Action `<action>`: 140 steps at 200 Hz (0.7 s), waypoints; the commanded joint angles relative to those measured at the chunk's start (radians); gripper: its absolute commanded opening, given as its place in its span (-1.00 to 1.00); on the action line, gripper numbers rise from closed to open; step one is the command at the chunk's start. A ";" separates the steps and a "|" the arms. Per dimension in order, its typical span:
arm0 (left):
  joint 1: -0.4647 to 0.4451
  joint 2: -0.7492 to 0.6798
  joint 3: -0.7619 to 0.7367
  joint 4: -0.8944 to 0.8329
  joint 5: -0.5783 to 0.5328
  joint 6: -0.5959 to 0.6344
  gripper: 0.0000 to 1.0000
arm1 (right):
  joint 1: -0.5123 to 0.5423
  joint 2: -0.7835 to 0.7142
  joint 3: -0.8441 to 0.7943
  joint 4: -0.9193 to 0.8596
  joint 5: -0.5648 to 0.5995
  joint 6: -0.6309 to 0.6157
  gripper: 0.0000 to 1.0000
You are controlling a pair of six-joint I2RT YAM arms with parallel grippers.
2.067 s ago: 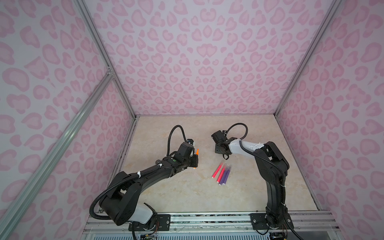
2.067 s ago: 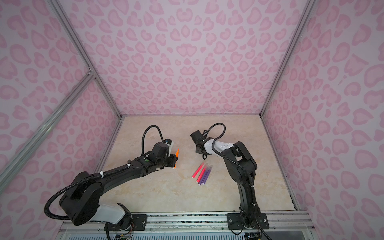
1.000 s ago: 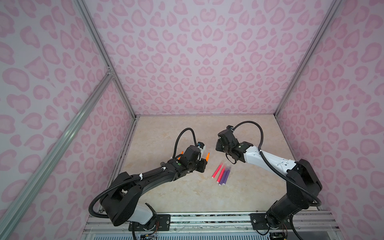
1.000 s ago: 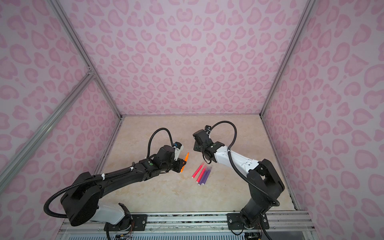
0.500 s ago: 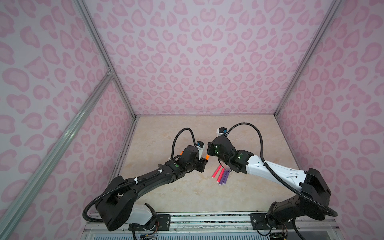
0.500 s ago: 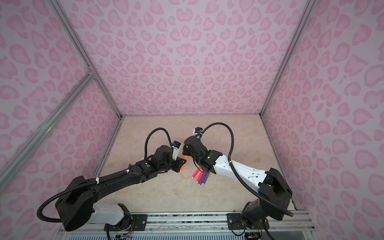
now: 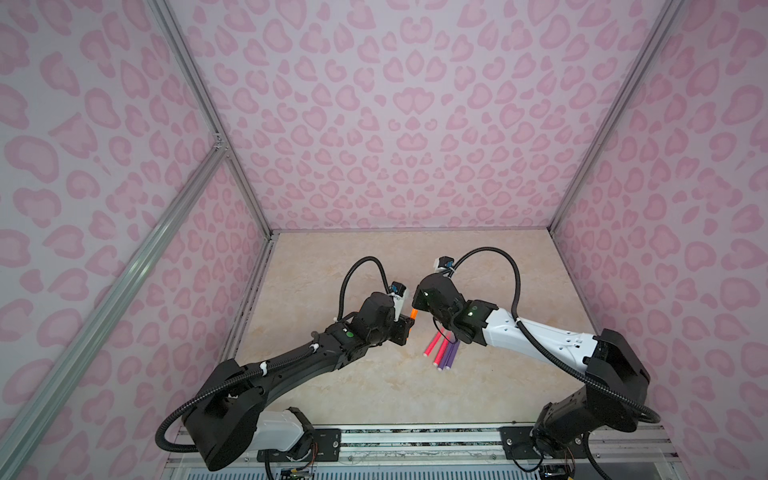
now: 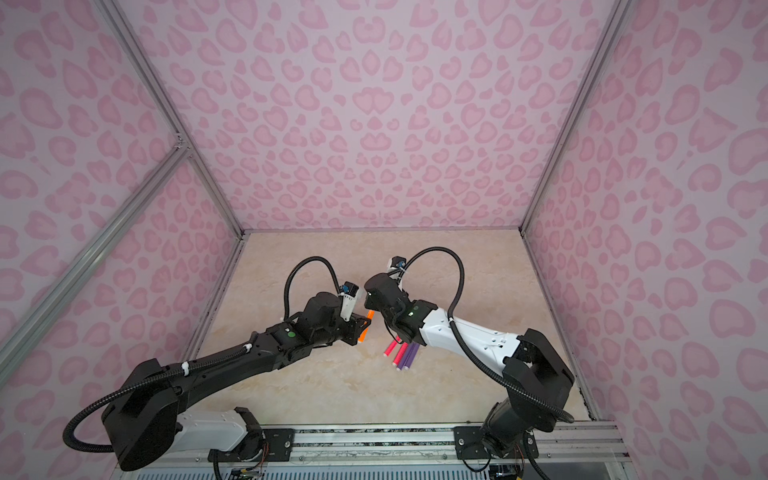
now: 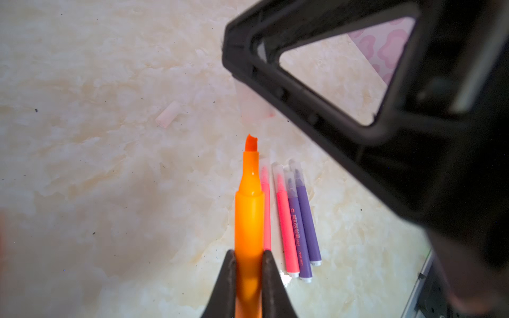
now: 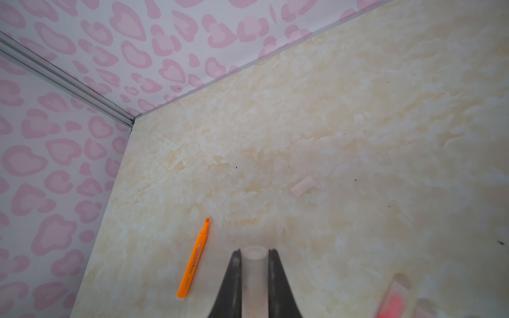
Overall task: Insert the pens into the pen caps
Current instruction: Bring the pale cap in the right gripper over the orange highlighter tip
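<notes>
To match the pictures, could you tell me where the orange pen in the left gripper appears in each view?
Top view: orange pen, middle, lower half.
Top view: much the same place.
Left wrist: bottom middle, clamped by left gripper.
Right wrist: absent; the loose orange pen is another.
Landmark: pink and purple pens lying together.

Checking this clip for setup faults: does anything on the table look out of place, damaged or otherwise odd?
Nothing is damaged or spilled. A second orange pen lies uncapped near the wall, away from the four capped pens, and a loose cap lies alone on the table. Both fit an unfinished task.
</notes>
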 commanded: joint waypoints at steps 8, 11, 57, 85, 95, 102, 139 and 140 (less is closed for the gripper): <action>0.000 -0.016 -0.007 0.040 -0.014 0.006 -0.93 | 0.002 0.005 -0.005 0.022 0.014 0.016 -1.00; 0.000 -0.016 -0.007 0.038 -0.015 0.007 -0.93 | 0.002 0.005 -0.007 0.022 0.012 0.016 -1.00; 0.001 -0.019 -0.012 0.044 -0.018 0.006 -0.93 | 0.003 0.004 -0.018 0.032 0.008 0.020 -1.00; 0.001 -0.020 -0.013 0.046 -0.014 0.006 -0.93 | 0.003 0.017 -0.013 0.042 -0.005 0.021 -1.00; 0.000 -0.022 -0.014 0.047 -0.012 0.006 -0.93 | 0.004 0.024 -0.008 0.043 -0.009 0.021 -1.00; 0.000 -0.022 -0.013 0.047 -0.012 0.006 -0.93 | 0.004 0.031 -0.003 0.042 -0.012 0.021 -1.00; 0.000 -0.023 -0.014 0.043 -0.029 0.003 -0.93 | 0.013 0.041 0.007 0.047 -0.026 0.024 -1.00; 0.000 -0.023 -0.014 0.042 -0.031 0.003 -0.94 | 0.013 0.040 0.007 0.047 -0.026 0.025 -1.00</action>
